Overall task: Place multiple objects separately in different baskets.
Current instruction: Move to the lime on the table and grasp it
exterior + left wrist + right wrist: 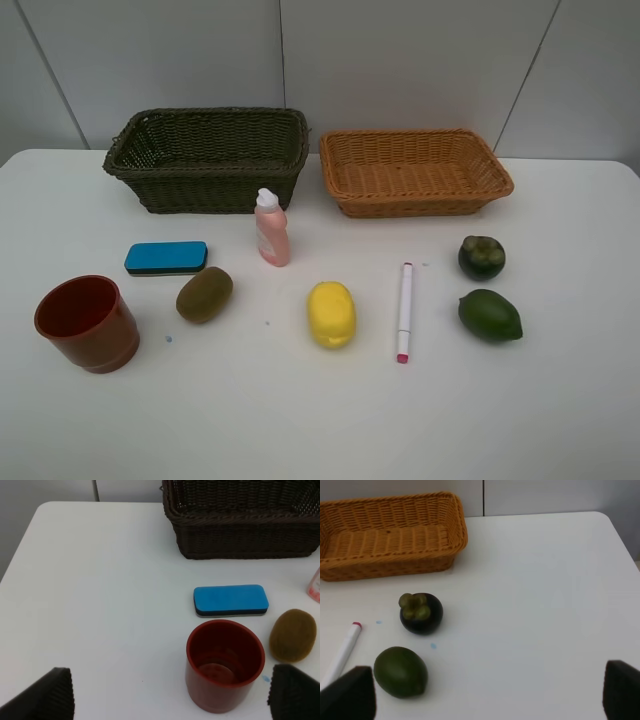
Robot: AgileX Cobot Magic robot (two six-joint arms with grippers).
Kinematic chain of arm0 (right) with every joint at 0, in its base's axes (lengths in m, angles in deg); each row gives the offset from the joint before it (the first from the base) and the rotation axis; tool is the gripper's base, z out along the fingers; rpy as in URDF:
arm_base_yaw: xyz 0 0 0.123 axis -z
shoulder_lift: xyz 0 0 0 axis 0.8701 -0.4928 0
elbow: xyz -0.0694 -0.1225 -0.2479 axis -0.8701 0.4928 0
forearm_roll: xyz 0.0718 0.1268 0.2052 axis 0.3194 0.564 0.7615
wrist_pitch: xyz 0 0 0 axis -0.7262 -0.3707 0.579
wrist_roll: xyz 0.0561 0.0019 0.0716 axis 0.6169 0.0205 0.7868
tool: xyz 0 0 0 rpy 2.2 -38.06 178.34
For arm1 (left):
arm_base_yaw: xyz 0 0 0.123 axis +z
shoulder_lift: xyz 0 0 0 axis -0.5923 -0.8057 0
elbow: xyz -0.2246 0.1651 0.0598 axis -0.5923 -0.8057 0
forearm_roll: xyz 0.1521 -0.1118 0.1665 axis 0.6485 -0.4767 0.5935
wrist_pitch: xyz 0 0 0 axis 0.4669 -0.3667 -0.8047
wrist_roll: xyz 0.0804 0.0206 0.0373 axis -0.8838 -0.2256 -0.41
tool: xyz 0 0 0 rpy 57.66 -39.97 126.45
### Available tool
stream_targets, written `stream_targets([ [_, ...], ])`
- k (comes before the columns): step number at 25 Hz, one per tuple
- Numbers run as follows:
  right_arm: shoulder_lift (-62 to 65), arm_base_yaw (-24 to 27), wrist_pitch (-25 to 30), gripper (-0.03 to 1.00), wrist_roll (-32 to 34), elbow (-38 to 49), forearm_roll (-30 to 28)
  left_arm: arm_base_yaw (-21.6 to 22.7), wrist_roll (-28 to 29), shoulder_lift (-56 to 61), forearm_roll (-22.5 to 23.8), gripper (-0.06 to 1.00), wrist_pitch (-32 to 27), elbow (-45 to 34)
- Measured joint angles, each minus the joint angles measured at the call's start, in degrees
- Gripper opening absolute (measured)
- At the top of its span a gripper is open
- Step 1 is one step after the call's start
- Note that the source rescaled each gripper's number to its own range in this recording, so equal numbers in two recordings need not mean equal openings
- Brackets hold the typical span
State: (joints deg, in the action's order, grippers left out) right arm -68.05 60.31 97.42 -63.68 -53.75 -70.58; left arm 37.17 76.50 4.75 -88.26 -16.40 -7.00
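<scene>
Two baskets stand empty at the back: a dark olive one (208,158) (240,520) and an orange-tan one (415,170) (385,535). In front, from the left, are a red-brown cup (88,322) (225,664), blue eraser (166,257) (230,600), kiwi (204,294) (292,634), pink bottle (271,229), lemon (331,314), white pen (404,311) (342,650), mangosteen (481,257) (421,612) and lime (490,315) (401,672). My left gripper (170,700) hangs open, short of the cup. My right gripper (485,692) is open well above the table, short of the lime, holding nothing.
Everything rests on a white table (320,420) against a pale panelled wall. The table's left edge (20,550) shows in the left wrist view and its right edge (620,535) in the right wrist view. Neither arm appears in the exterior view.
</scene>
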Motion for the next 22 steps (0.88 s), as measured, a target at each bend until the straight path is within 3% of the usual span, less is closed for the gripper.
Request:
stream_targets([
  [22,0.0,0.0,0.0,0.99,0.0,0.0,0.0,0.0,0.0,0.0,0.0,1.0,0.0,0.0],
])
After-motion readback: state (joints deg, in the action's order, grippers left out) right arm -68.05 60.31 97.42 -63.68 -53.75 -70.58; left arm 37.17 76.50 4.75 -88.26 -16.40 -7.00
